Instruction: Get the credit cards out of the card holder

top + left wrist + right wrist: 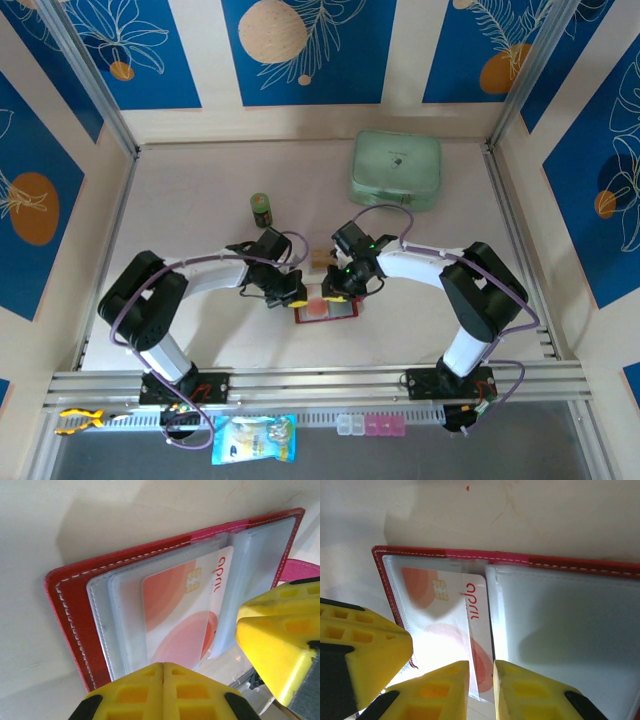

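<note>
1 red wallet open flat on worktop, 1 pink-white card partway out of sleeve. 2 claws at it: left claw pressed together at wallet edge, right claw slightly apart over card end.

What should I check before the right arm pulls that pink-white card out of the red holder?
1. Card holder open and flat on the table: ok.
2. Pink-white card partly slid out of its sleeve: ok.
3. Right gripper fingers either side of the card's exposed edge: ok.
4. Right gripper's hold on the card firm: cannot tell.
5. Left gripper shut at the holder's edge, pinning it down: cannot tell.
6. Tan card lying on the table outside the holder: ok.
</note>
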Controlling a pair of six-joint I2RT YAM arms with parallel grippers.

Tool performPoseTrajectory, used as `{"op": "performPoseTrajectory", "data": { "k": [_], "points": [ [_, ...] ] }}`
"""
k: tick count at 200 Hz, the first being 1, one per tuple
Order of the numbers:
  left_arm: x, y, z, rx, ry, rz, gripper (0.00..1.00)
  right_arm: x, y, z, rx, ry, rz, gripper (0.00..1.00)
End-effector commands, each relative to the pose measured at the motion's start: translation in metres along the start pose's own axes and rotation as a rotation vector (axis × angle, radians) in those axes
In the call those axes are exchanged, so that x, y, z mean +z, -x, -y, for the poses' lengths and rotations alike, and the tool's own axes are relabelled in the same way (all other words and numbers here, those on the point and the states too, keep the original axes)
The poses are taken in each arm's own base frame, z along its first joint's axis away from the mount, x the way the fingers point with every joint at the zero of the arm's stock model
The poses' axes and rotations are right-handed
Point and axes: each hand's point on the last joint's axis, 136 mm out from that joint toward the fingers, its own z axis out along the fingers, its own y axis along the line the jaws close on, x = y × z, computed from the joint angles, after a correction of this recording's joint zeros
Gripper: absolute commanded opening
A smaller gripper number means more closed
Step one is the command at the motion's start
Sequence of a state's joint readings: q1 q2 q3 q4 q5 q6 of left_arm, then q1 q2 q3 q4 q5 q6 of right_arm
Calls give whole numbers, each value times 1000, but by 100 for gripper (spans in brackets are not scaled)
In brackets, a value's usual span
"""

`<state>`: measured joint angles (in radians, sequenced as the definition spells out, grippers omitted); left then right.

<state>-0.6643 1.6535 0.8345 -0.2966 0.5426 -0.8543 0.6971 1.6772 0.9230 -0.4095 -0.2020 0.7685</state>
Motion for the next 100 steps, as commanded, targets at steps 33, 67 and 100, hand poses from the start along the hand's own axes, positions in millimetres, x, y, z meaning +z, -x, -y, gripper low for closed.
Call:
{"op": "performPoseTrajectory", "data": {
  "k": [33,67,100],
  "points": [
    [10,-4,-13,0,49,-27,3,1,-1,-3,34,66,-22,21],
    [12,-5,-20,-9,71,-37,3,4,-1,-1,42,72,-32,21],
    [12,-6,-21,-11,76,-42,3,10,-2,3,64,67,-55,21]
  ]
}}
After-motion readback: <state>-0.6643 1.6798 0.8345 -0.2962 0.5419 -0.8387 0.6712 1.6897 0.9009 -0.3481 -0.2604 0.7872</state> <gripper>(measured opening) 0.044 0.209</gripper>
